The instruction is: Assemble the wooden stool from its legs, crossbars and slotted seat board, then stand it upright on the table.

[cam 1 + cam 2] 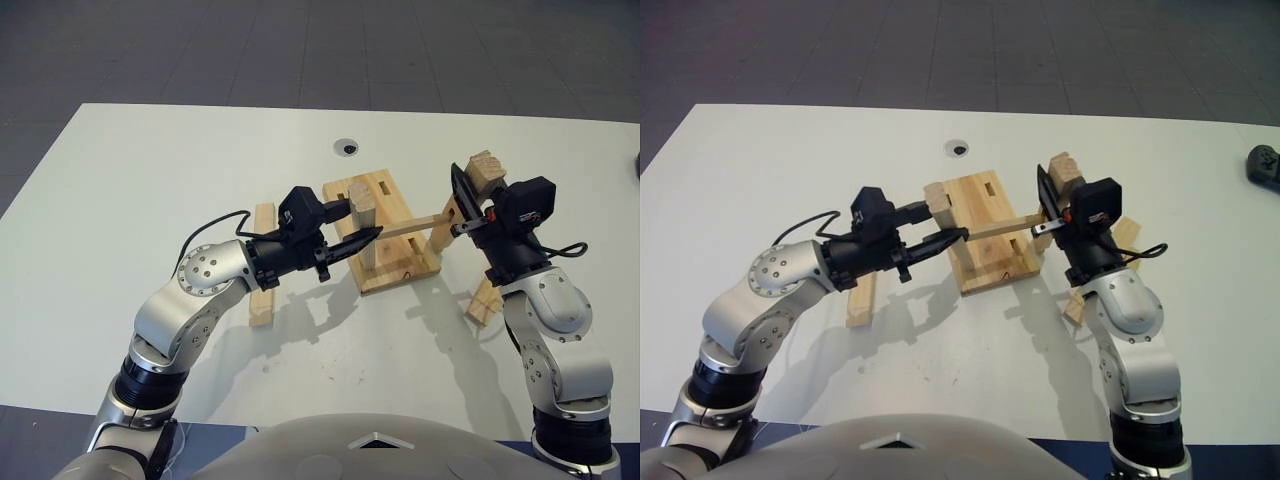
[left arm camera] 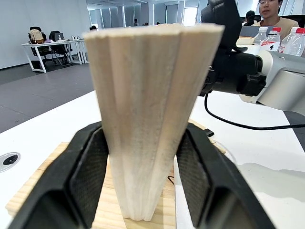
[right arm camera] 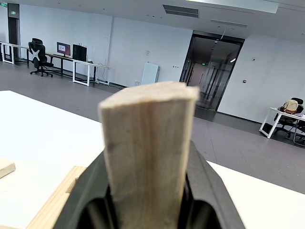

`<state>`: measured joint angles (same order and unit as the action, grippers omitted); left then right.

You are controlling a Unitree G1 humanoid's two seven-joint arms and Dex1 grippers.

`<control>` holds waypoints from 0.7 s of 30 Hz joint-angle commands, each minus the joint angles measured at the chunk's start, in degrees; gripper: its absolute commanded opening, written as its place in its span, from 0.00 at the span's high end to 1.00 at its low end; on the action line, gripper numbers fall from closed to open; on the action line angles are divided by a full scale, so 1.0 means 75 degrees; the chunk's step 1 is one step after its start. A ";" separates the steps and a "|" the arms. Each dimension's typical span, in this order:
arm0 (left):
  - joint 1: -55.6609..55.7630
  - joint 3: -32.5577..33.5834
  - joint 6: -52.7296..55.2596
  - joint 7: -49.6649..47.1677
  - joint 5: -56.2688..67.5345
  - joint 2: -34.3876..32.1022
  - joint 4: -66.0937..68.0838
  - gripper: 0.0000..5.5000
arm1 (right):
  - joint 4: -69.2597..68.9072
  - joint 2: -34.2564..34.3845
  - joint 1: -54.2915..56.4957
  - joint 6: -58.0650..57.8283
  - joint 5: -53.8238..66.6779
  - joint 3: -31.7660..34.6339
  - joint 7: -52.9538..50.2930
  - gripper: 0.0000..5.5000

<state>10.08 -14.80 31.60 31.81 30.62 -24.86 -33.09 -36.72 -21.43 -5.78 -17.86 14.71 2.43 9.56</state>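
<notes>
Right claw point(image 3: 147, 164) hides leg point(image 3: 145, 129) base; dark object point(image 1: 1266, 163) cut by edge.

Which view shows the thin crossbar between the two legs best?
The left eye view: the whole crossbar runs between the left-hand leg, held by the left claw, and the right-hand leg, held by the right claw. The right eye view shows the same. Each wrist view faces its own held leg.
</notes>
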 commanded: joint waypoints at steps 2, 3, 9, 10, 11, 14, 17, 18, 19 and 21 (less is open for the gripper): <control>-0.0586 -0.0432 0.0568 -0.0024 -0.0223 -0.0158 0.0400 0.62 | 0.0151 0.0112 -0.0006 0.0137 -0.0091 -0.0156 0.0297 0.81; -0.0604 -0.0438 0.0551 -0.0037 -0.0243 -0.0159 0.0407 0.62 | 0.0140 0.0127 -0.0055 0.0114 -0.0067 -0.0125 0.0329 0.81; -0.0705 -0.0513 0.0484 -0.0146 -0.0343 -0.0115 0.0443 0.62 | -0.0015 0.0215 -0.0166 -0.0091 0.0307 0.0145 0.0476 0.81; -0.0725 -0.0526 0.0457 -0.0141 -0.0373 -0.0110 0.0477 0.62 | -0.0076 0.0190 -0.0266 -0.0047 0.0398 0.0208 0.0576 0.81; -0.0742 -0.0537 0.0435 -0.0142 -0.0409 -0.0106 0.0501 0.62 | -0.0091 0.0103 -0.0442 0.0112 0.0386 0.0244 0.0732 0.81; -0.0791 -0.0537 0.0404 -0.0197 -0.0457 -0.0079 0.0541 0.62 | 0.0167 -0.0197 -0.0890 0.0904 -0.0220 0.0053 0.1142 0.81; -0.0810 -0.0609 0.0346 -0.0181 -0.0561 -0.0108 0.0588 0.62 | 0.0514 -0.0060 -0.1047 0.1373 -0.0510 -0.0099 0.1144 0.81; -0.0818 -0.0626 0.0330 -0.0166 -0.0590 -0.0120 0.0593 0.62 | 0.0616 -0.0014 -0.1050 0.1472 -0.0556 -0.0123 0.1123 0.81; -0.0829 -0.0631 0.0306 -0.0148 -0.0623 -0.0140 0.0607 0.62 | 0.0715 0.0040 -0.1016 0.1532 -0.0561 -0.0096 0.1080 0.81; -0.0848 -0.0653 0.0248 -0.0100 -0.0694 -0.0193 0.0641 0.62 | 0.0856 0.0107 -0.0914 0.1593 -0.0552 -0.0015 0.1015 0.81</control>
<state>8.43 -16.64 28.90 30.69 28.23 -23.73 -32.93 -32.79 -21.53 -11.95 -4.47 10.39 3.11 16.63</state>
